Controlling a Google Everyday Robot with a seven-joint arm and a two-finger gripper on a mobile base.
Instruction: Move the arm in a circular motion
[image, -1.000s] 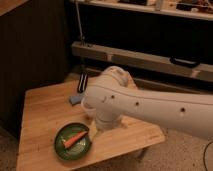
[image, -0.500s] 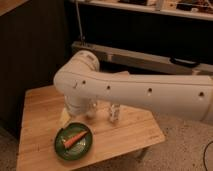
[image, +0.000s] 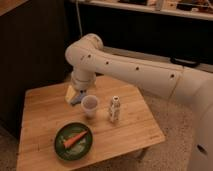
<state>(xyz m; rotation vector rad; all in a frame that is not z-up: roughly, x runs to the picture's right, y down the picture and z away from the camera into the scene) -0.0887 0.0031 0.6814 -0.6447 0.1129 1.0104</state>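
Note:
The large glossy white arm reaches in from the right. It bends at a bulbous joint and turns down toward the back of the wooden table. The gripper hangs at the arm's tip, well above the table's back middle. A small blue object lies there.
A white cup and a small clear bottle stand mid-table. A green plate with a carrot sits at the front. Dark shelving and a rail run behind. The floor is speckled.
The arm's joint has swung from over the plate toward the back. The cup and bottle now show in full.

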